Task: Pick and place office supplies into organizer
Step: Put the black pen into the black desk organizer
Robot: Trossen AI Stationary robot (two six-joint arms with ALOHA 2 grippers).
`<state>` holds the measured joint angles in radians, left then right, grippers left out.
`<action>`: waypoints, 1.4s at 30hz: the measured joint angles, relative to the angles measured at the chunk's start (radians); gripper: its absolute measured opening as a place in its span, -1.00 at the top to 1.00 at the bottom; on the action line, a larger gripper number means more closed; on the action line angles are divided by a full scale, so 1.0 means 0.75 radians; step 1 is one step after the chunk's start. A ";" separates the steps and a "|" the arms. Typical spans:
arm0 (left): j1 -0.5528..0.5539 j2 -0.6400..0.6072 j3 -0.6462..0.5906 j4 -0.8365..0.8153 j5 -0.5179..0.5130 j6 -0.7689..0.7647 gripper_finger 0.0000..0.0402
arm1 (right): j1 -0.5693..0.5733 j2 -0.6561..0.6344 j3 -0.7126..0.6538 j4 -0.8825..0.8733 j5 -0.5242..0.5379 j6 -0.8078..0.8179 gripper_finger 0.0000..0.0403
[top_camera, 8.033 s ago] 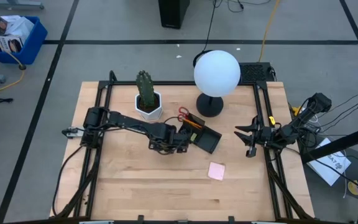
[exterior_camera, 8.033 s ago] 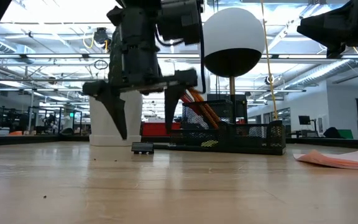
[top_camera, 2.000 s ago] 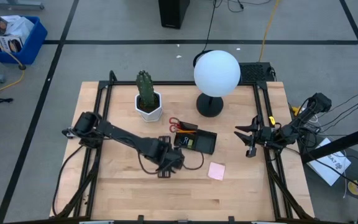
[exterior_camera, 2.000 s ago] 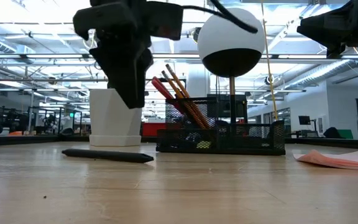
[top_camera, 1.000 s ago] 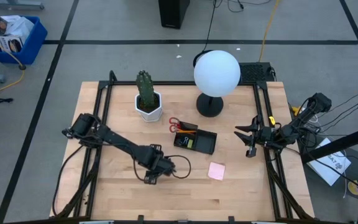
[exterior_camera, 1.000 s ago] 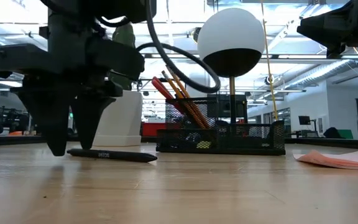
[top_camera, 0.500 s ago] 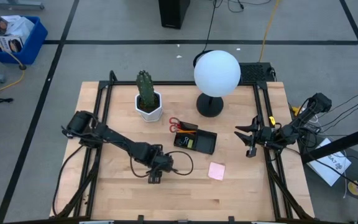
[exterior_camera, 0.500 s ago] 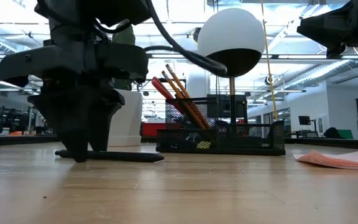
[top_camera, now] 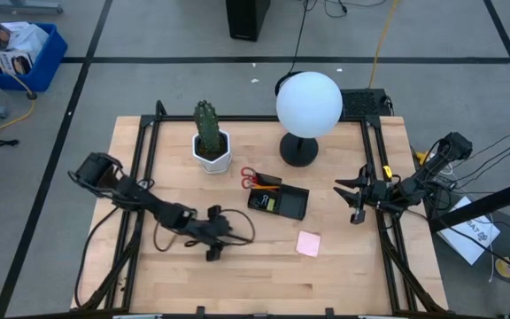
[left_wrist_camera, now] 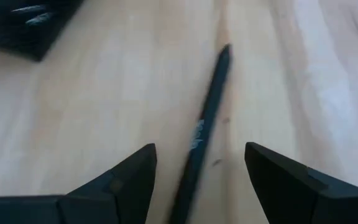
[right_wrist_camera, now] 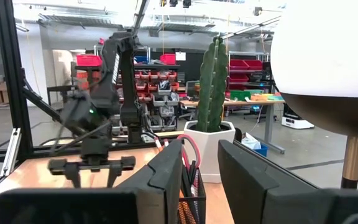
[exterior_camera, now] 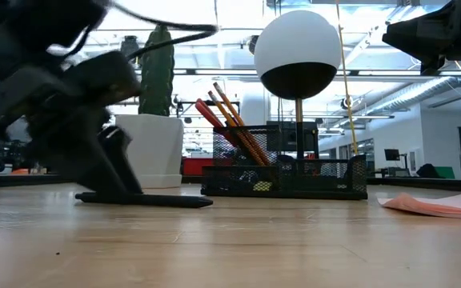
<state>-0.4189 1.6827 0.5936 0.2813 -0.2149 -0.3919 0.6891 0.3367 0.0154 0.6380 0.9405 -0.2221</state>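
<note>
Left of centre in the high view, the left pincer (top_camera: 212,246) is spread open over a slim black pen (left_wrist_camera: 205,121) lying on the wooden table (top_camera: 184,275). The mesh organizer (top_camera: 278,200) sits centre, pink sticky pad (top_camera: 308,244) below-right. The right pincer (top_camera: 351,197), part-open, holds nothing at right.

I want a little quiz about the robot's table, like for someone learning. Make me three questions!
1. True or false: the black pen lies flat on the table, outside the organizer.
2. Which lies nearest the pink sticky-note pad? A cactus pot; B organizer; C globe lamp.
3. Fill in: the left end effector has its fingers ____ on either side of the pen.

Key: 1 true. 2 B. 3 open; the pen lies in the gap between them. The right end effector waits at the table's right edge.
</note>
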 joint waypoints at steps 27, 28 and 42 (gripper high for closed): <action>0.004 0.414 -0.343 1.158 -0.077 0.220 -0.19 | 0.000 0.000 0.000 0.001 0.000 0.000 0.50; 0.004 0.414 -0.343 1.158 -0.081 0.219 -0.14 | 0.000 0.000 0.000 0.000 0.000 0.000 0.50; -0.004 0.416 -0.342 1.158 -0.105 0.195 0.83 | 0.000 0.000 0.000 0.000 0.000 0.000 0.50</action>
<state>-0.4221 1.9949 0.3374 1.1496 -0.2935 -0.2456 0.6890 0.3367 0.0153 0.6382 0.9405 -0.2222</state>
